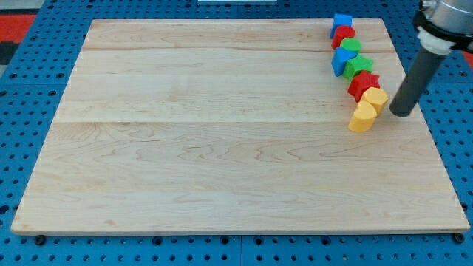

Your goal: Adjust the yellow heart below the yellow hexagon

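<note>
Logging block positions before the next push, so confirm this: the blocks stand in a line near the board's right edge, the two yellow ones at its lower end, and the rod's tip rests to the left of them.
One thing is wrong: my tip is on the view's right of the yellow hexagon and yellow heart, not their left, as the camera view shows. The rest holds.
</note>
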`<control>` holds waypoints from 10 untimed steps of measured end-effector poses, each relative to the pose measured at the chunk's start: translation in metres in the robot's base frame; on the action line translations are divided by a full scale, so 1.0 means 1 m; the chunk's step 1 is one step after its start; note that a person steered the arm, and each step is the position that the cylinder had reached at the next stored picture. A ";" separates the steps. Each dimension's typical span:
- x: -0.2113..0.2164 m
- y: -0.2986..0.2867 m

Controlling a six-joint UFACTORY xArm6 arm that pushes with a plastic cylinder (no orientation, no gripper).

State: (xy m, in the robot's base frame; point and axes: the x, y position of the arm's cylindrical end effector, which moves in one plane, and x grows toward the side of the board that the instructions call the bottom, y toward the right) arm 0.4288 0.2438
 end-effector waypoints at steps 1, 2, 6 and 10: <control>0.000 -0.021; 0.000 -0.031; -0.035 0.040; -0.052 0.010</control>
